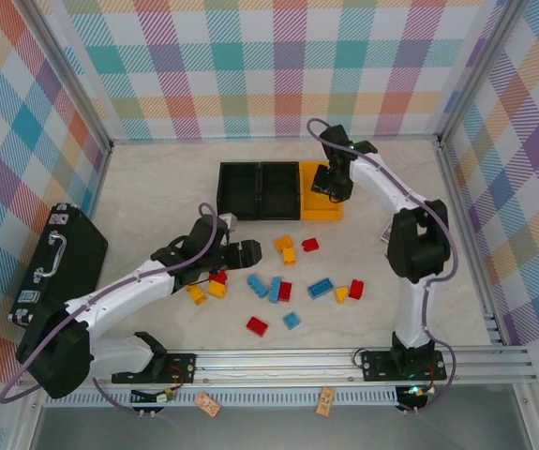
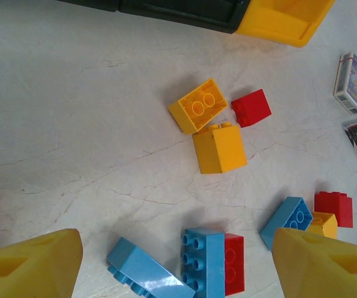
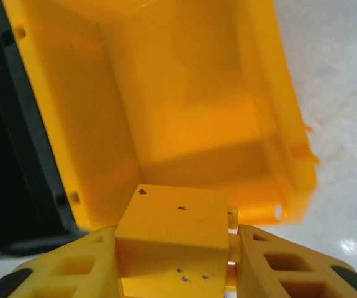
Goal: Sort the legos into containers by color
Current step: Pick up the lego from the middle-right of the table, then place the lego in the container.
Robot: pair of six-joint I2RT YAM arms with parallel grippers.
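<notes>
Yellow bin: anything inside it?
No bricks on the visible floor of the yellow bin. Part of its near end is covered by the yellow brick in the right hand, so can't tell there.

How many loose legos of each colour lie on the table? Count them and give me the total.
Red legos: 5
Yellow-orange legos: 5
Blue legos: 4
Total on the table: 14, plus one yellow-orange brick in the right gripper.

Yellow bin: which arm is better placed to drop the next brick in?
Right. The right gripper is shut on a yellow brick over the yellow bin. The left gripper is open and empty, hovering over loose bricks.
</notes>
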